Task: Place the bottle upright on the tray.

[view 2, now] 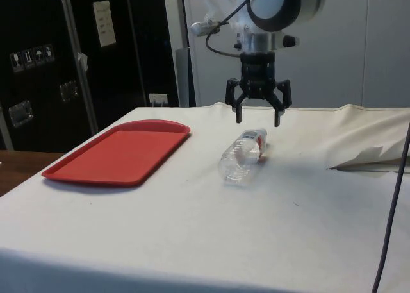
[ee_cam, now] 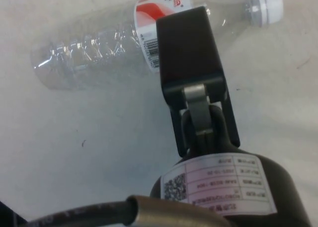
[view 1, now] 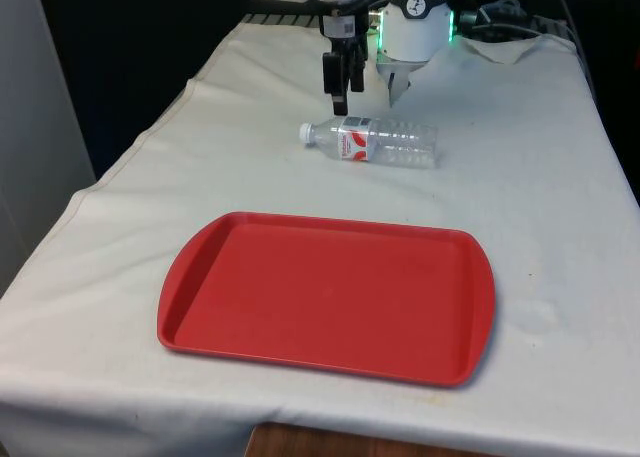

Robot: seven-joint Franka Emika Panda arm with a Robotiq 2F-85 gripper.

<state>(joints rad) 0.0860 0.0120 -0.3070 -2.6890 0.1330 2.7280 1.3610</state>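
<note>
The black two-finger pincer [view 2: 257,113] hangs with its fingers spread apart and pinching nothing, poised just above the clear crinkled plastic bottle [view 1: 375,142], which lies on its side on the white-clothed desk [view 1: 540,177]. In the side view the fingers straddle the air over the bottle's label end, not touching it, and in the wrist view one dark finger [ee_cam: 189,53] crosses in front of the red-and-white label [ee_cam: 161,6], with the white cap [ee_cam: 268,2] off to one end and the ribbed, transparent body stretching the other way. The bottle looks empty, or close to it. The flat red plastic tray [view 1: 330,352], rectangular with rounded corners and a raised rim, sits well apart from the pincer, on the part of the desk farther from the robot, and carries nothing. So the task looks barely begun: the bottle is not yet grasped, lifted, turned onto its base, or carried across. What remains is closing on the bottle, bringing it over the tray, and setting it down standing.
</note>
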